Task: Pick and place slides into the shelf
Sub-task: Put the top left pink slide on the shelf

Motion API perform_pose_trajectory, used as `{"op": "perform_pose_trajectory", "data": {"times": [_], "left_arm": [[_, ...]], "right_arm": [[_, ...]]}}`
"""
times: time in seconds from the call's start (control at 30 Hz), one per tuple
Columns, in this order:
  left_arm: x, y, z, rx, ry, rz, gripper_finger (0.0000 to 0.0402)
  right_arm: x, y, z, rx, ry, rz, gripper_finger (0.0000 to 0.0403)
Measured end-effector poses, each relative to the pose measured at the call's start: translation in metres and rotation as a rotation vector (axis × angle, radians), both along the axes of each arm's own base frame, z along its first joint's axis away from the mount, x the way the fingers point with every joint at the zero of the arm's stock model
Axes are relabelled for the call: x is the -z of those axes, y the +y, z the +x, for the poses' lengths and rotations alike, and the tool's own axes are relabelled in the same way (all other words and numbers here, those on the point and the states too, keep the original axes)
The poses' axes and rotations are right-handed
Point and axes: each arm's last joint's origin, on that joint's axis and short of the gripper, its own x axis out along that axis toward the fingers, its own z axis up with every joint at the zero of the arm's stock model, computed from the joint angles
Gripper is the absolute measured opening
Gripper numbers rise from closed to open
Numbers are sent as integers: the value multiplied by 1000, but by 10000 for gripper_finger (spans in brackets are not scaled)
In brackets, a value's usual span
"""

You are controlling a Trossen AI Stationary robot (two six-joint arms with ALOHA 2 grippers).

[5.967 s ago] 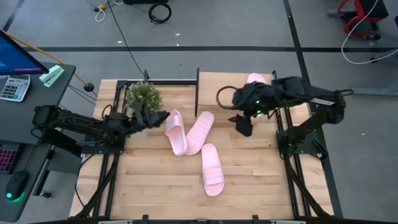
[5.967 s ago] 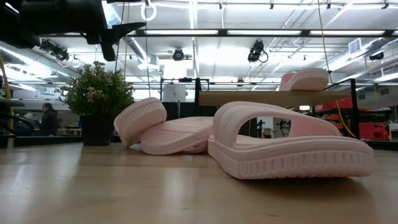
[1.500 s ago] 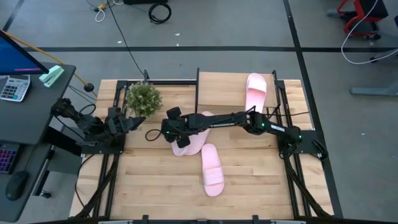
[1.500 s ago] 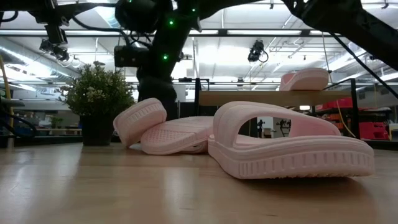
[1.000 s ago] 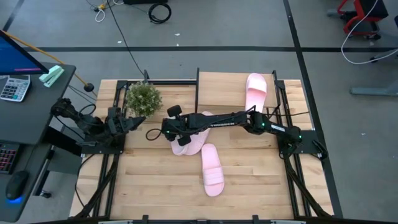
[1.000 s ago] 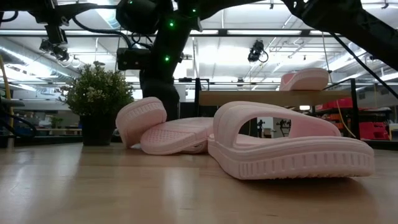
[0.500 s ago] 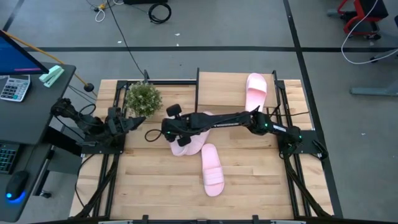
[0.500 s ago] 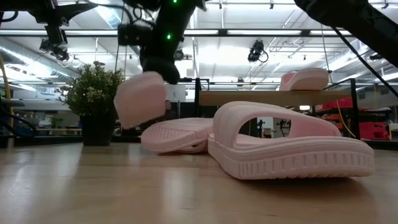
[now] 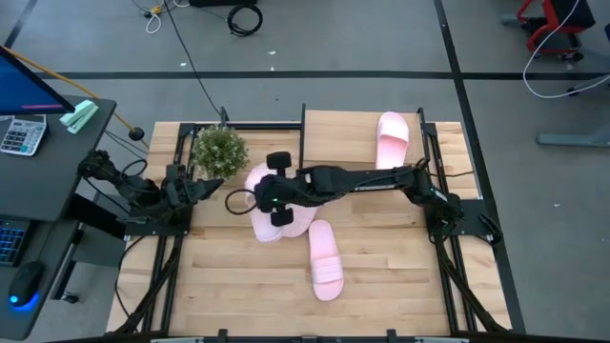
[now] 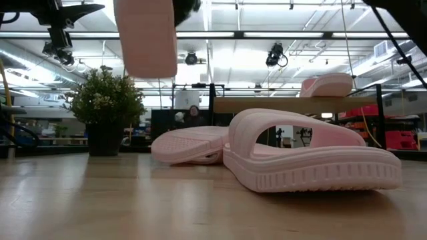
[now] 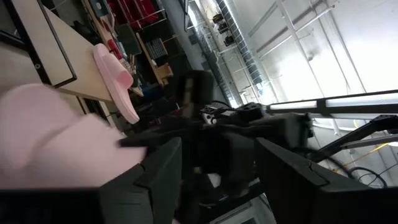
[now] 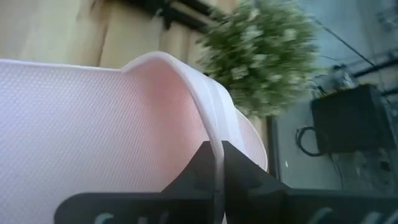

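Right wrist view shows the right gripper (image 12: 217,165) fingers pinching only a slide (image 12: 93,124) edge; it could twist free above the counter (image 9: 381,286). Left gripper (image 9: 212,186), fingers spread, waits at nine o'clock.

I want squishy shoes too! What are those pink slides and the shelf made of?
The slides look like soft matte foam: thick, moulded, with ribbed edges. One bends in the right gripper. The shelf looks like a pale wood board with visible grain, on thin black uprights, probably metal.

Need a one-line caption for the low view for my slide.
Right hand's lifted slide hangs above the table; two slides lie below, one on the shelf.
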Motion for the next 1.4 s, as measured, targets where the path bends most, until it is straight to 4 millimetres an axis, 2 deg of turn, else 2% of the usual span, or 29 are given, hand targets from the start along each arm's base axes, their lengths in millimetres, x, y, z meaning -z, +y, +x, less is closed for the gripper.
{"op": "perform_pose_trajectory", "data": {"times": [0.17, 0.3, 0.47, 0.8, 0.97, 1.1, 1.4], "left_arm": [[0, 0, 0, 0, 0, 0, 202], [0, 0, 0, 0, 0, 0, 206], [0, 0, 0, -8, 2, -2, 211], [0, 0, 0, -9, 6, 1, 205], [0, 0, 0, -15, 13, 23, 208], [1, 0, 0, -15, 14, 24, 204], [1, 0, 0, -18, 17, 34, 204]], "right_arm": [[-30, -8, -17, 145, -100, -3, 9], [-49, -24, -34, 282, -148, -13, 9], [-62, -48, -55, 424, -145, -9, 9], [-89, -83, -87, 518, -156, -25, 9], [-99, -94, -101, 532, -147, -36, 9], [-95, -96, -115, 548, -122, -27, 9], [-52, -94, -164, 528, -174, 38, 9]]}}
